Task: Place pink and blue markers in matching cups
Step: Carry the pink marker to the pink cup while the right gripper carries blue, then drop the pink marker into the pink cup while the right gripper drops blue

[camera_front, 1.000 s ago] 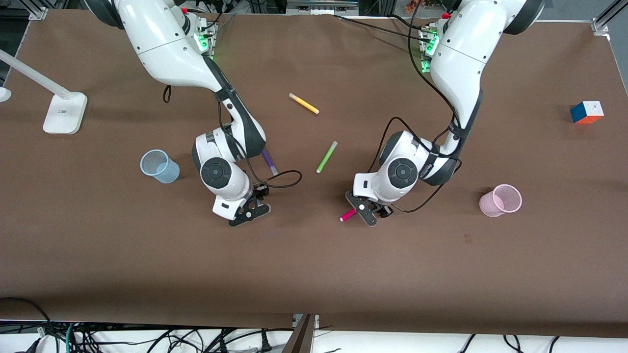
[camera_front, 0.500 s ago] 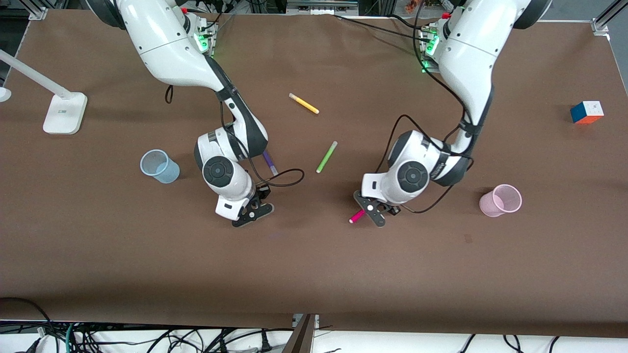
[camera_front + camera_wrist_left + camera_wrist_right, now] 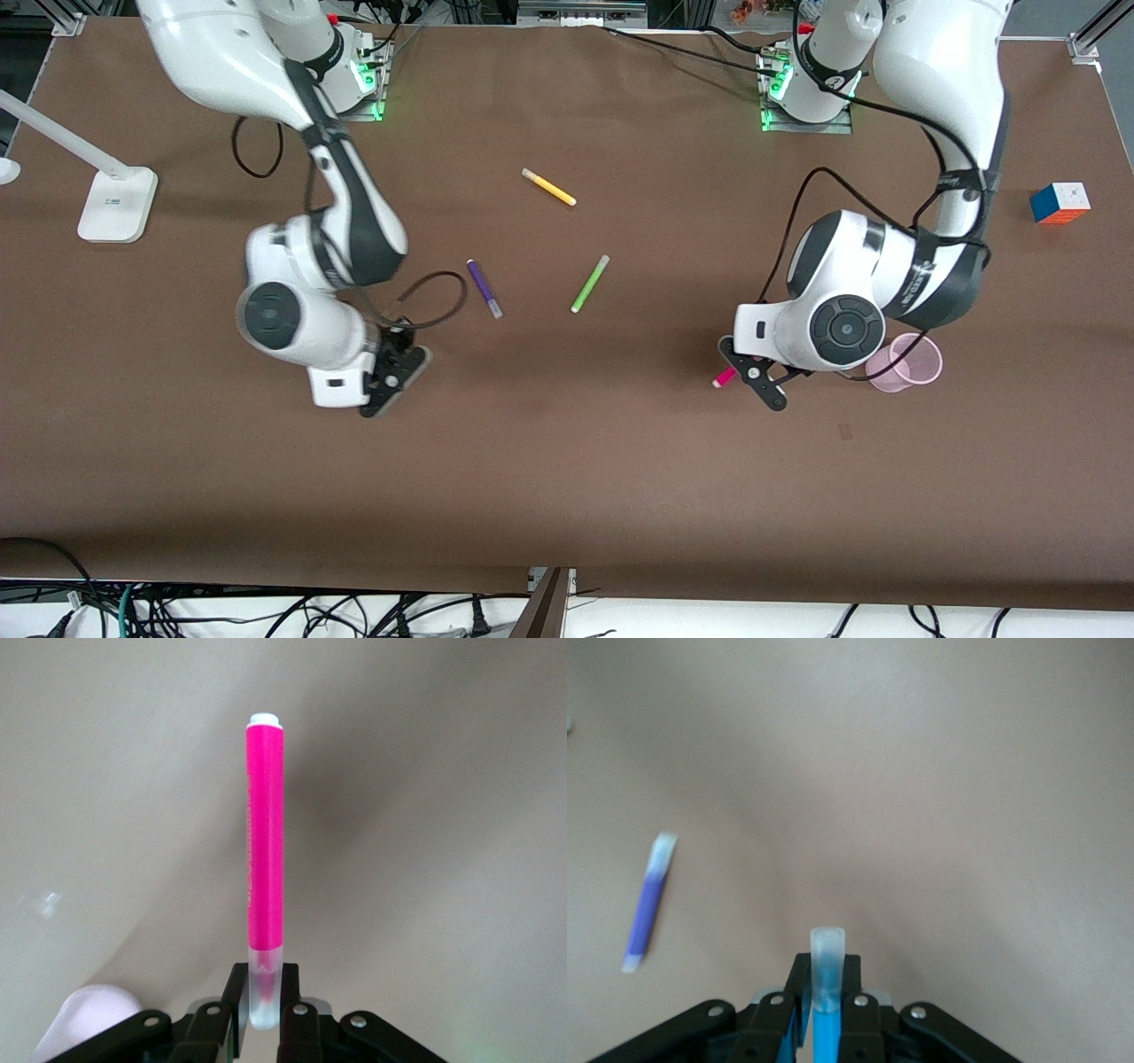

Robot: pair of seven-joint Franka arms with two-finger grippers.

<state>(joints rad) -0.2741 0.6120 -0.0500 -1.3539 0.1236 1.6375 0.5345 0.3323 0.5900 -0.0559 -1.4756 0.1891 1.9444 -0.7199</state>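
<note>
The left gripper (image 3: 263,1014) is seen with its fingers (image 3: 237,1005) clamped on the pale cap end of the pink marker (image 3: 265,859), whose body projects straight out from the fingertips. In the front view this gripper (image 3: 753,379) is carried above the table (image 3: 567,478), with the pink marker's tip (image 3: 724,377) showing beside it. The pink cup (image 3: 912,363) stands upright just beside the gripper, toward the left arm's end of the table, and is partly covered by the arm's wrist.

The right gripper (image 3: 826,1014) is shown with its fingers (image 3: 799,997) closed on the blue marker (image 3: 826,992), the translucent cap standing clear of the fingertips. In the front view this gripper (image 3: 390,377) is held above bare table toward the right arm's end; the blue cup cannot be seen, the arm covering that area.

Between the two grippers, farther from the front camera, a purple pen (image 3: 485,289) and a green pen (image 3: 590,283) lie flat and apart. A yellow pen (image 3: 548,187) lies farther off still. The purple pen (image 3: 648,902) is also visible in the right wrist view.
</note>
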